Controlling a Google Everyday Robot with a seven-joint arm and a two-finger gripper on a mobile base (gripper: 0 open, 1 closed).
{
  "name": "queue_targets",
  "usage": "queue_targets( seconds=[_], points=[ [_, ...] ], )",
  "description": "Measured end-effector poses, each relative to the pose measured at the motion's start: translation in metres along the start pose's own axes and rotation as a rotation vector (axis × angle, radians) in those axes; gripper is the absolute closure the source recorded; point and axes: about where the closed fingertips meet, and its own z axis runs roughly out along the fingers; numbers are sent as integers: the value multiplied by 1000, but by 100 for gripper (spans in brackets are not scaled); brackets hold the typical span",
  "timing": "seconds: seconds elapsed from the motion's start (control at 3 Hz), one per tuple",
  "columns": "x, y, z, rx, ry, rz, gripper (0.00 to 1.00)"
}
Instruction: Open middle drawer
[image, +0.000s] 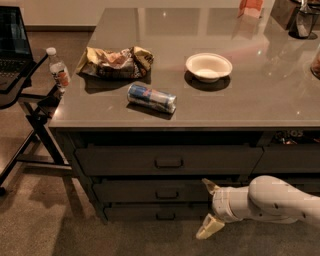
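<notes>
The middle drawer (145, 191) is a wide dark flat front under the counter, with a small dark pull (166, 194) at its centre. It stands a little out from the cabinet, with a thin dark gap along its top. A taller drawer (165, 161) sits above it and a lower one (150, 214) below. My gripper (209, 208) comes in from the right on a white arm (272, 200). It is open, with one pale fingertip (209, 186) in the air in front of the middle drawer, right of the pull and the other lower, near the floor.
On the grey counter (260, 95) lie a crumpled chip bag (116, 61), a can on its side (151, 98) and a white bowl (209, 66). A water bottle (58, 69) and a laptop (12, 47) are on a black stand at left. Narrower drawers (290, 160) are at right.
</notes>
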Motion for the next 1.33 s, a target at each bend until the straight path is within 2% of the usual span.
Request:
queue_targets(
  seconds=[0.33,0.67,1.0,1.33],
  points=[
    [28,-12,27,49,-24,39,0],
    [52,-19,51,68,-79,73,0],
    [69,-29,70,97,-129,88,0],
    [72,-50,77,144,-154,73,0]
  ],
)
